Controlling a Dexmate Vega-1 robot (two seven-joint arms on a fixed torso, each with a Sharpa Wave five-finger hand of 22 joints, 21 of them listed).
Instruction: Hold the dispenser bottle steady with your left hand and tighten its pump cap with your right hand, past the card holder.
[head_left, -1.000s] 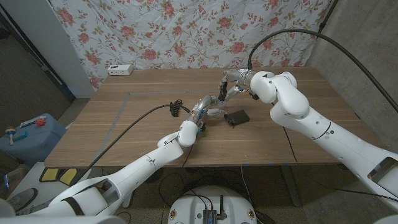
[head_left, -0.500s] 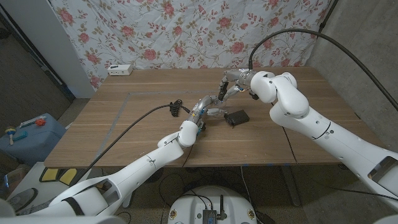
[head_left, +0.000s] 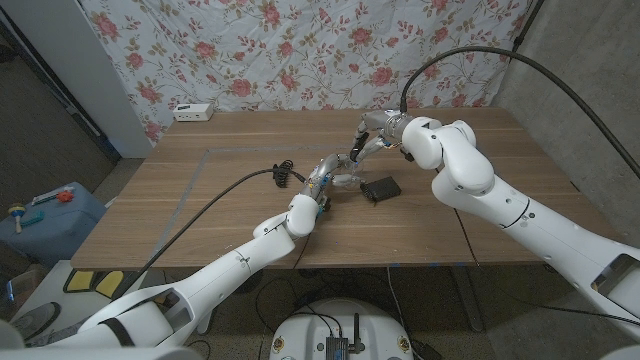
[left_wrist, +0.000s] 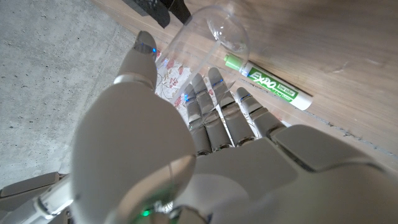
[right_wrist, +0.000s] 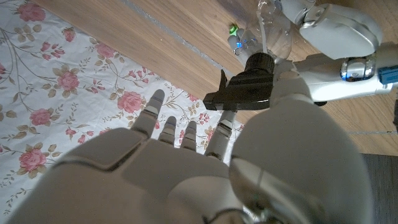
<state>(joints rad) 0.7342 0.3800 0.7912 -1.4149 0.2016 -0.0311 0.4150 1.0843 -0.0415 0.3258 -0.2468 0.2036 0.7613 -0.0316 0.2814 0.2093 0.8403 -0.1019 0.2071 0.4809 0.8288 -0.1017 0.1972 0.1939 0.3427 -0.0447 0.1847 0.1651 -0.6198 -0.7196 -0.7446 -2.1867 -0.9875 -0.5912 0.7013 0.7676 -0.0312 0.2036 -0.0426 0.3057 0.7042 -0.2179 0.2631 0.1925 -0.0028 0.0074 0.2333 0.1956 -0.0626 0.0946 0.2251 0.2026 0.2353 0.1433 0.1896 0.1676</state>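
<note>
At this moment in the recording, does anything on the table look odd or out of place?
One stray item: a green Expo marker lies loose on the wooden table right beside the clear dispenser bottle that the left hand grips. It has no part in the task. Nothing looks spilled or damaged.

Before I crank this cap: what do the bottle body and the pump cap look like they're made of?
The dispenser bottle looks like clear, glossy plastic: the table's wood grain shows straight through its wall, with bright highlights on the curve; glass can't be ruled out. The pump cap looks like black, matte-to-satin moulded plastic, opaque with dull highlights. The left hand wraps the bottle; the right hand is at the pump.
</note>
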